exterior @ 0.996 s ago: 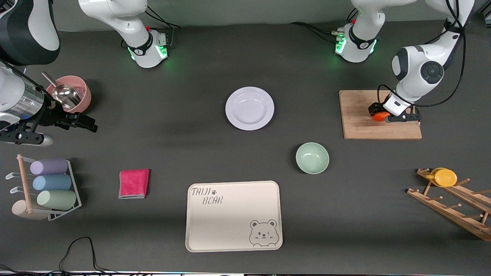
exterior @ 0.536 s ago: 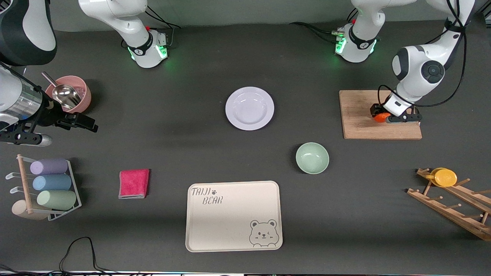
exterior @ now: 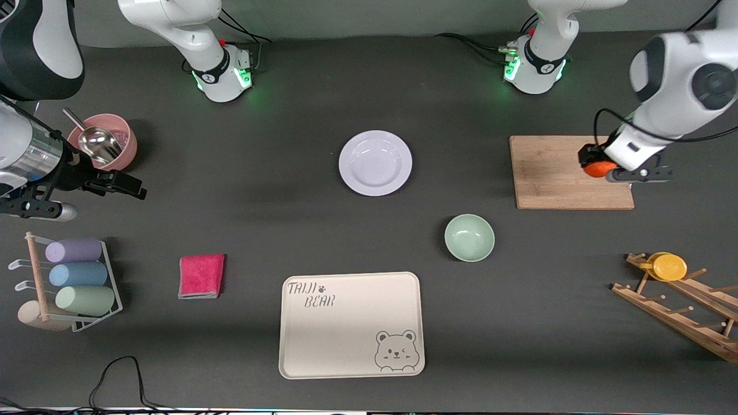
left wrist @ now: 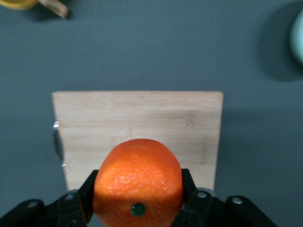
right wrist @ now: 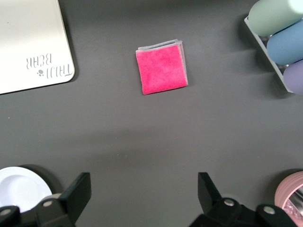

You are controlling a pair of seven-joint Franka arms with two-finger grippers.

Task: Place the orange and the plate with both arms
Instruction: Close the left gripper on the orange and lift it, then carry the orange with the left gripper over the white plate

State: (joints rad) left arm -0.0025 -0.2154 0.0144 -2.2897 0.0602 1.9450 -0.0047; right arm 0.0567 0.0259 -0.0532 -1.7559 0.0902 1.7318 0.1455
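I see a dark grey surface. Directly on it lie the plate, a wooden board, a green bowl, a beige bear tray, a pink cloth, a pink bowl, a cup rack and a wooden rack.

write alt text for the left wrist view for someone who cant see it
The left gripper is shut on a bright orange, held in the air above a pale wooden cutting board that lies on a dark grey table. The mint-green bowl's rim and part of a yellow cup show at the picture's edges.
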